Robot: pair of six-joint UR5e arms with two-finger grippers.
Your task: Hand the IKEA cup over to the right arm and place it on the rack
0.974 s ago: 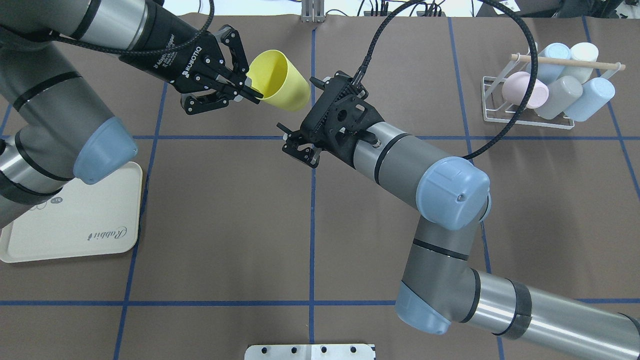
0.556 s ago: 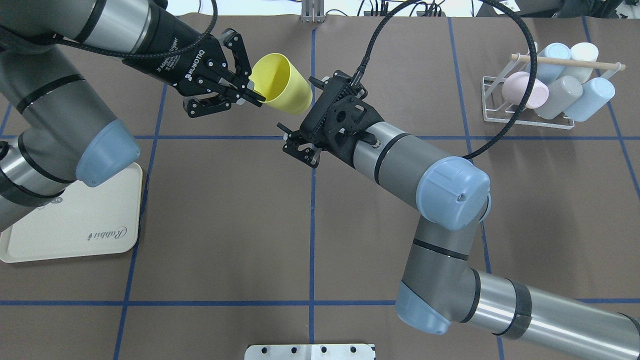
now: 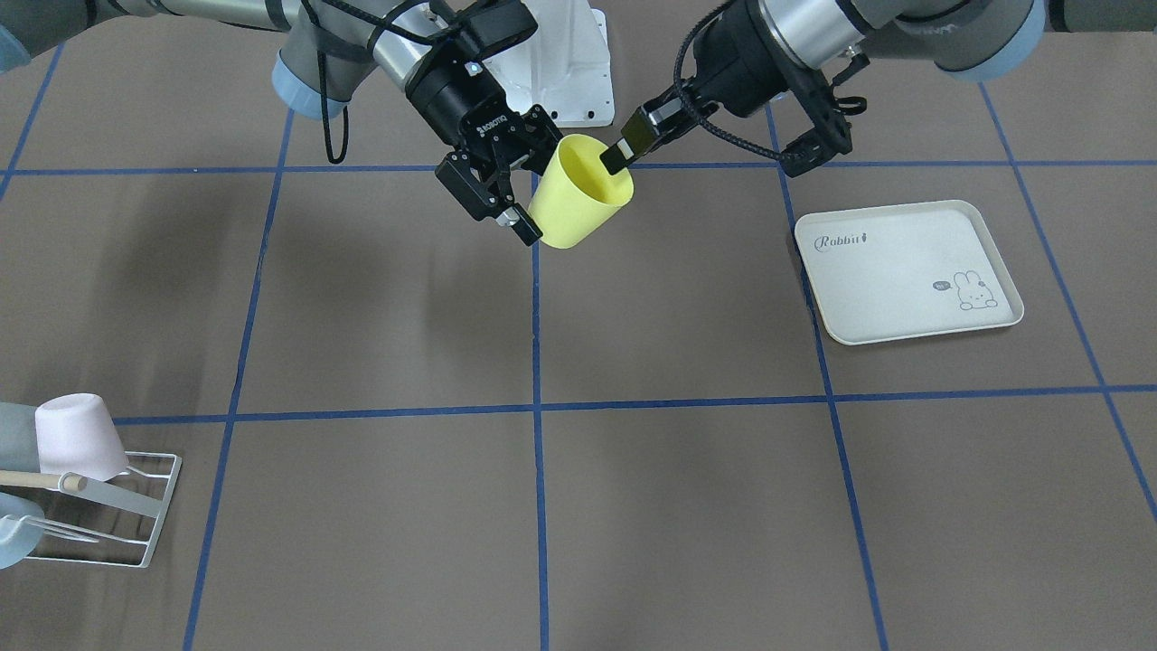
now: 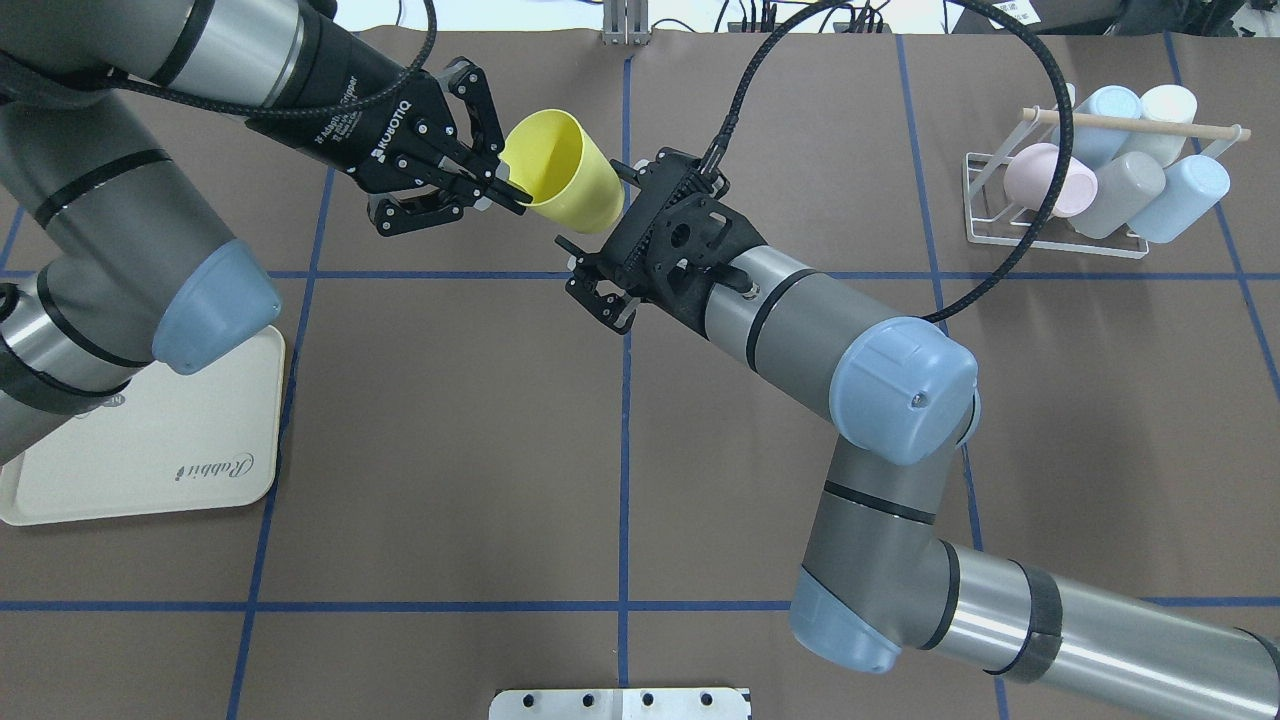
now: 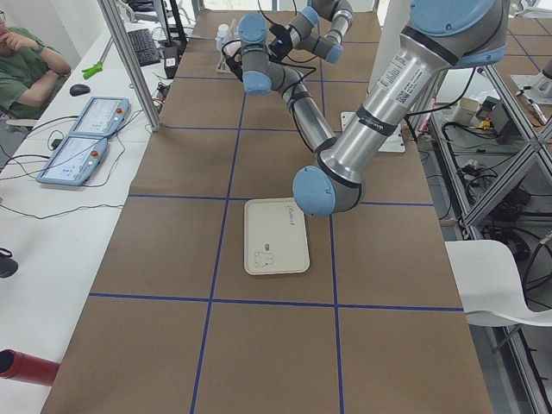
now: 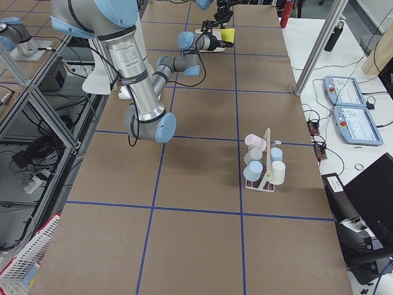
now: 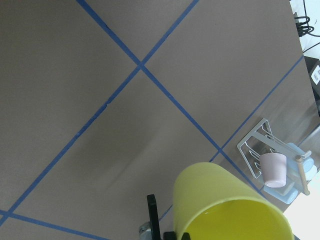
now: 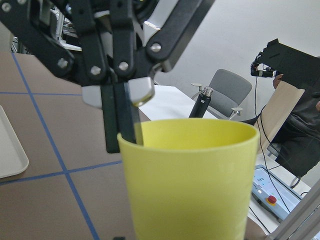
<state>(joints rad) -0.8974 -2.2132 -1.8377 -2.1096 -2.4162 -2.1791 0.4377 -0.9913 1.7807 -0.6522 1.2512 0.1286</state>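
Overhead exterior: I see the cup (image 4: 565,185) held in the air, tilted, well apart from the rack (image 4: 968,200).
Left gripper (image 4: 508,192): clamped on the cup's rim, one finger inside the mouth and one outside.
Right gripper (image 3: 538,183): jaws spread wide, just beside the cup's closed end; I can't tell whether they touch it.
Cup to rack: the mouth faces away from the rack, the base toward it.
Rack: five pastel cups (image 4: 1050,180) sit on it.
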